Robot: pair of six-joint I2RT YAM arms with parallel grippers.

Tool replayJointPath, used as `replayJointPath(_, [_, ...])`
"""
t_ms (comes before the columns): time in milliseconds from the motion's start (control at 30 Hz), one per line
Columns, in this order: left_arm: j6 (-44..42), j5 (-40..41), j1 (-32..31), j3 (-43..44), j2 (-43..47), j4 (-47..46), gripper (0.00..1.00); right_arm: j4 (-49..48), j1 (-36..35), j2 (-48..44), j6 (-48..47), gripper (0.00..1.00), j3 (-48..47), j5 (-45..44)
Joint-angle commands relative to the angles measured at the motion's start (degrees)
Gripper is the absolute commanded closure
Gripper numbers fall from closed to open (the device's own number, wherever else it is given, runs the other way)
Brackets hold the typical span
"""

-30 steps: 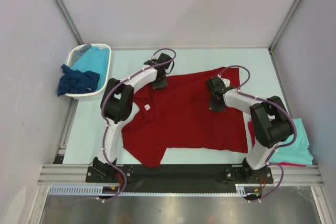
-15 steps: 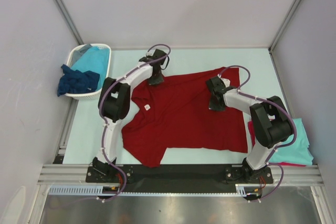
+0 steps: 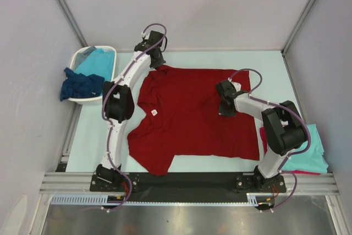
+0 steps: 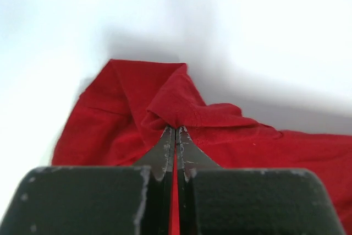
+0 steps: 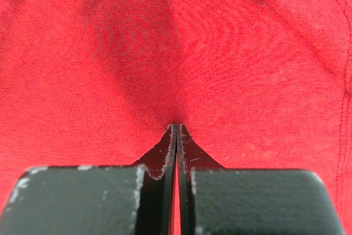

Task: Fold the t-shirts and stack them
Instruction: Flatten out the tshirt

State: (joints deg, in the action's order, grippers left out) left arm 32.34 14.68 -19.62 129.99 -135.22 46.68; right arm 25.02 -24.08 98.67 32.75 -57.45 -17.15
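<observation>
In the middle of the worktop (image 3: 264, 64) the dark red t-shirt (image 3: 192, 119) lies spread out and mostly flat. One sleeve points toward the near edge on the left, and a small white label shows at the neck. Its far-left corner is drawn out toward the back of the worktop. The left gripper (image 4: 175, 129) has that corner, its jaws pressed together on a pinch of the red cloth. In the left wrist view the cloth rises in a small peaked fold right at the tips, and a thin line of red shows between them. The right gripper (image 5: 176, 126) bears down on the shirt's right half, a little inside the far right edge. Its jaws are also closed tight and press on the fabric, which lies smooth around the tips.

At the far left corner of the worktop stands a white basket (image 3: 109, 49). A turquoise t-shirt (image 3: 100, 61) lies inside it, and a dark navy t-shirt (image 3: 81, 85) hangs over its near rim. At the near right, beside the right arm's base, a folded turquoise shirt (image 3: 308, 155) lies on top of another red shirt (image 3: 263, 136), of which only the edge shows. Pale walls close in the worktop on three sides.
</observation>
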Motion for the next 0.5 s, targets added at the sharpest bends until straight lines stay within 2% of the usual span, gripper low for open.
replayJointPath(0, [-0.7, -1.4, 2.38, 2.28, -1.98, 1.75, 1.0, 2.06, 0.43, 3.19, 0.21, 1.0, 3.05, 0.8])
replayJointPath(467, [-0.26, -5.01, 8.36, 9.22, -8.48, -1.32, 1.0, 1.88, -0.27, 5.47, 0.03, 1.0, 2.7, 1.15])
